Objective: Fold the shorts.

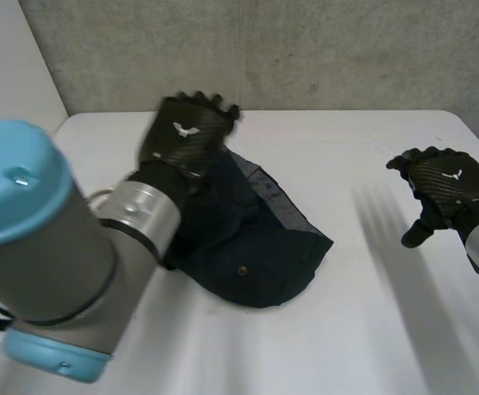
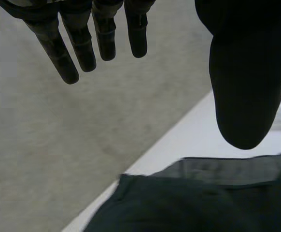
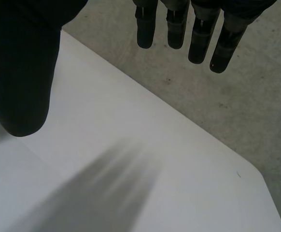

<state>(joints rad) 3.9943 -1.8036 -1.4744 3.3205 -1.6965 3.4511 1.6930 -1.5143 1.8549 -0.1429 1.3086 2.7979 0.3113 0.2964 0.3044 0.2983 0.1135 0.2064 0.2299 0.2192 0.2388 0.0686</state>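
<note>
White table [image 1: 371,329]: plain matte top, rounded at its far right corner. Its far edge runs along a grey concrete wall [image 1: 305,49], rough and mottled, with small dark specks. At far left a smooth pale panel [image 1: 9,58] adjoins the concrete along a slanted seam. Lighting bright.

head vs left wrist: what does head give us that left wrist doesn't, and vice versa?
Head view adds: the right hand, open above bare table, apart from the shorts; most of the crumpled heap with its button. Left wrist view adds: the left hand from the palm side, fingers straight, thumb apart, holding nothing, above the shorts' edge. Both: left hand, dark shorts, white table, concrete wall.
</note>
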